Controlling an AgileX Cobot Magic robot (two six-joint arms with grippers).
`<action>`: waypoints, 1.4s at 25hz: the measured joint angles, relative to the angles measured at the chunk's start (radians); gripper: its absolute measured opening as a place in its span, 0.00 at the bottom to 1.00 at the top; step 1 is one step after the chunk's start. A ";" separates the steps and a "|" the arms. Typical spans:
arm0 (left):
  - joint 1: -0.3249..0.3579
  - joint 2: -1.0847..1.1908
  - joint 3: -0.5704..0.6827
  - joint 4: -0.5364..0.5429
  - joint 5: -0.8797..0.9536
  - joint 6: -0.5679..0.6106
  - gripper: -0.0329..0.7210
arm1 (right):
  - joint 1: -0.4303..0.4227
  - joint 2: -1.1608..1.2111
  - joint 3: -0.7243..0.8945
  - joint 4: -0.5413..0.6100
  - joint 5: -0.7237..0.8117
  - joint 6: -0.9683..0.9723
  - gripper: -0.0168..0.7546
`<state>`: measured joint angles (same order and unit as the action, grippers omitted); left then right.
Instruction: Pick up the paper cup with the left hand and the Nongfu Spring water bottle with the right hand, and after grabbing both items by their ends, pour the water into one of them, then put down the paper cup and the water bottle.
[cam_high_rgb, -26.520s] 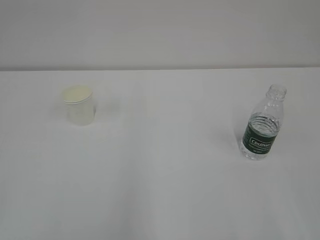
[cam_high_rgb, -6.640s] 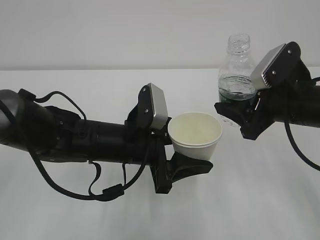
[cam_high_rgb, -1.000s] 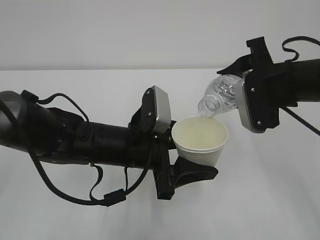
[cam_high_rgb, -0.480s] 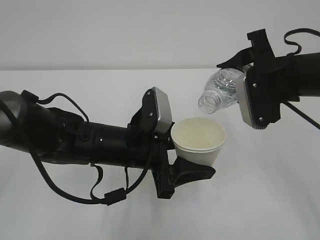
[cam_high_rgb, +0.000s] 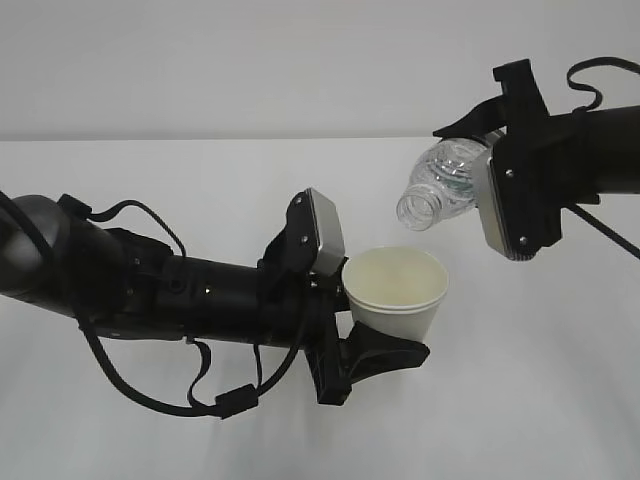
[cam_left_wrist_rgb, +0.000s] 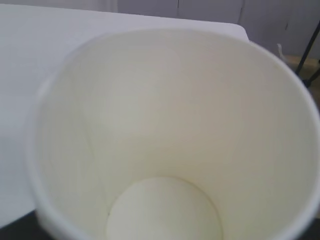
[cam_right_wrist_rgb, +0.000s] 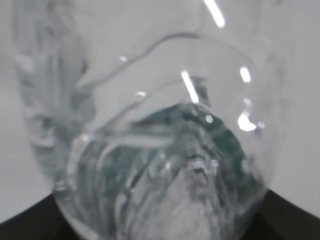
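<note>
Two sets of fingers, both busy. Left hand (cam_high_rgb: 385, 345) has its black fingers (cam_high_rgb: 385, 358) clamped round the lower part of the paper cup (cam_high_rgb: 396, 292), holding it upright above the worktop (cam_high_rgb: 200, 180), roughly mid-scene. Right hand (cam_high_rgb: 470, 160) has its fingers closed on the base end of the water bottle (cam_high_rgb: 440, 185), which is tipped over w/ the open neck pointing down-left, just above and a bit right of the cup's rim, not touching it. No stream visible between neck and cup atm.

Left wrist cam looks straight down into the cup (cam_left_wrist_rgb: 165, 150): pale cream inside, can't tell if there's water in it, too clear to see. Right wrist cam is basically all bottle (cam_right_wrist_rgb: 160, 150), bit of green label showing thru the plastic.

Handling, imo: the cup is thin paper, light, squashes easily, so a grip low down near the base where it's stiffer makes sense, and not too hard. With water in it it'll be a little heavier and sloshy, keep it level. Bottle is thin ribbed plastic, light, prob a bit slippery and crushable; no cap, so any tilt spills. Grab by the base end, as it is.

Count: 1 cup, 1 bottle, 2 arms.
</note>
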<state>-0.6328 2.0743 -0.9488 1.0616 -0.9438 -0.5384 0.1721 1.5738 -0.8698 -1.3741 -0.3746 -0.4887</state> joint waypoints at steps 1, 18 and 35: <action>0.000 0.000 0.000 -0.004 -0.004 0.000 0.66 | 0.000 0.000 0.000 -0.008 0.000 -0.002 0.64; 0.000 0.000 0.000 0.031 -0.044 -0.002 0.66 | 0.000 0.000 0.000 -0.043 0.021 -0.022 0.64; 0.000 0.000 0.000 0.050 -0.062 -0.002 0.66 | 0.000 0.000 -0.017 -0.077 0.040 -0.030 0.64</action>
<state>-0.6328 2.0743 -0.9488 1.1114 -1.0058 -0.5406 0.1721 1.5738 -0.8872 -1.4509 -0.3350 -0.5189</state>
